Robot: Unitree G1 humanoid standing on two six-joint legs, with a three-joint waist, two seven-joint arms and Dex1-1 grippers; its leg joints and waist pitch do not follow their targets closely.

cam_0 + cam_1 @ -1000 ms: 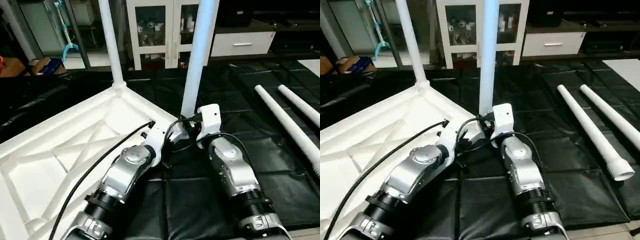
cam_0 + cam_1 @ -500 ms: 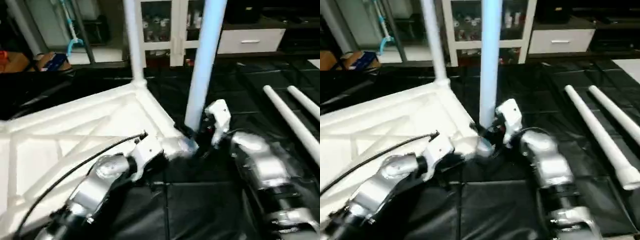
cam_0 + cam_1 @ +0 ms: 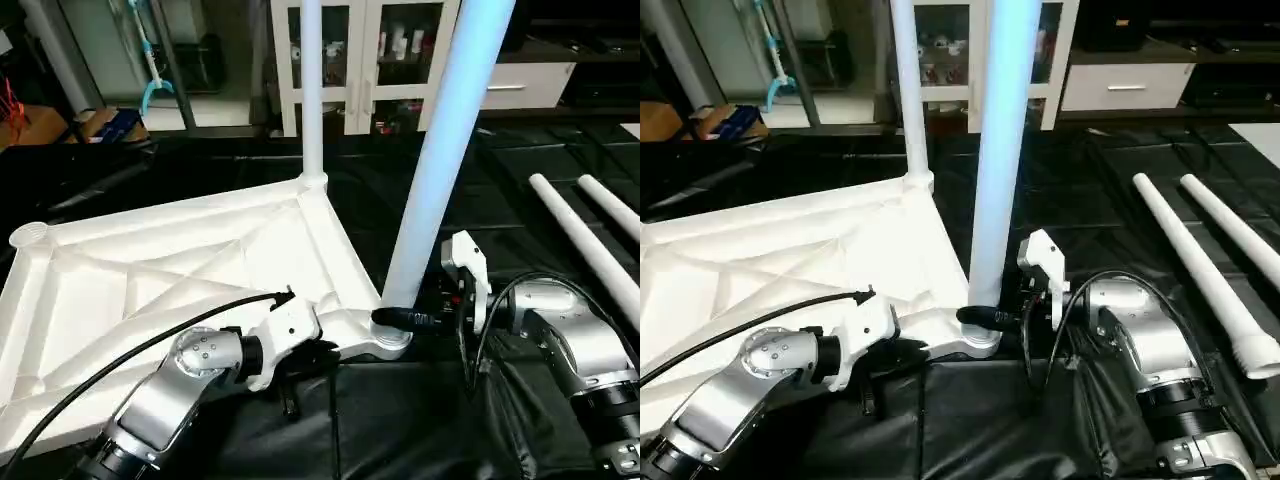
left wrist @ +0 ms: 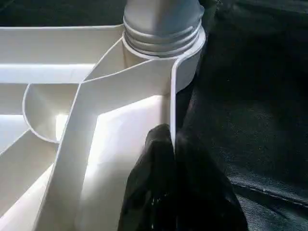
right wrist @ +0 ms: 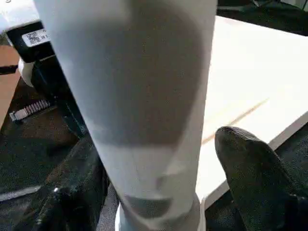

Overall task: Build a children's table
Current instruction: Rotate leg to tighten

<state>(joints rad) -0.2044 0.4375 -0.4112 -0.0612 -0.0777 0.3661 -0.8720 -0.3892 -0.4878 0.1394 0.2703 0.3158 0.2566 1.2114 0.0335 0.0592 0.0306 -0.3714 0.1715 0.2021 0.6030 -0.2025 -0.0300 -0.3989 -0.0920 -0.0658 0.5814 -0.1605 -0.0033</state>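
The white table top [image 3: 190, 270] lies upside down on the black mat, X ribs up. One white leg [image 3: 312, 90] stands in its far corner socket. A second leg [image 3: 440, 150] stands in the near corner socket, its threaded base [image 4: 163, 29] seated there. My right gripper [image 3: 388, 318] reaches in from the right and is open around this near leg just above the socket, with a finger [image 5: 255, 173] on either side. Beside that corner, my left gripper [image 4: 169, 163] is shut on the top's rim wall [image 4: 171, 101]. An empty socket [image 3: 28, 235] shows at the left corner.
Two loose white legs [image 3: 585, 245] [image 3: 612, 208] lie side by side on the mat [image 3: 420, 420] at the right. A white glass-door cabinet [image 3: 365, 60] and a white drawer unit [image 3: 525, 85] stand behind. Boxes and a metal frame sit at the back left.
The table's near corner with its leg has come closer to me and the top has turned. My right gripper now reaches the leg from the side. The view has also shifted.
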